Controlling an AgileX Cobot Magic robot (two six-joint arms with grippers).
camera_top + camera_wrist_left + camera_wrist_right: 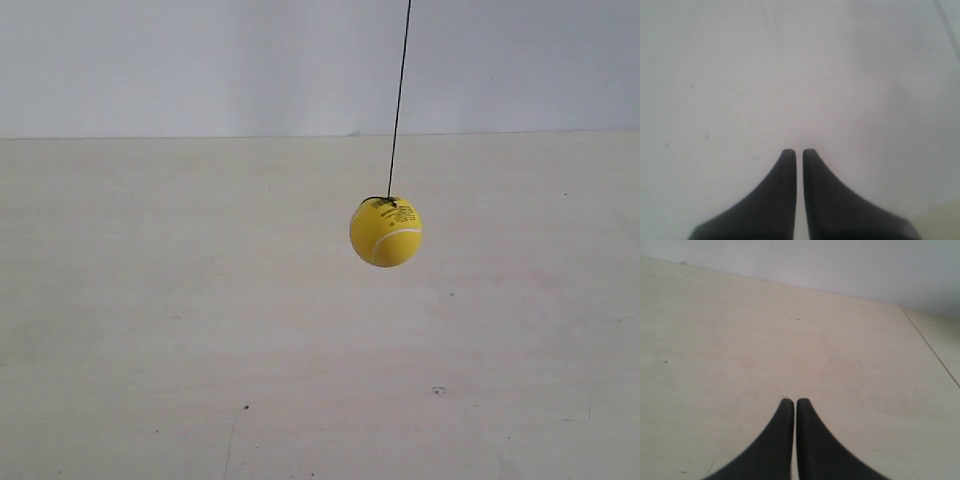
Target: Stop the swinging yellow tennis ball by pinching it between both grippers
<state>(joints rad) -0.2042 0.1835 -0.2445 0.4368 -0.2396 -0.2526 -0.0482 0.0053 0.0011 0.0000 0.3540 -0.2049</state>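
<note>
Fuzzy tennis ball (386, 232), thin string (398, 100); pointed left gripper (799, 151) apparently closed.

The yellow tennis ball (386, 232) is showing a pale curved seam and dark print; black string (398, 100), cream table (150, 320).

Soft even light, left wrist view washed-out, perhaps blurred

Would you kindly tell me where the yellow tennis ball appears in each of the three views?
Exterior view: the yellow tennis ball hangs on its black string, right of centre, against the pale tabletop.
Left wrist view: not in it; only the shut left claw.
Right wrist view: not in it; only the shut right claw.
Shared landmark: the speckled pale tabletop, in the exterior and right wrist views.
</note>
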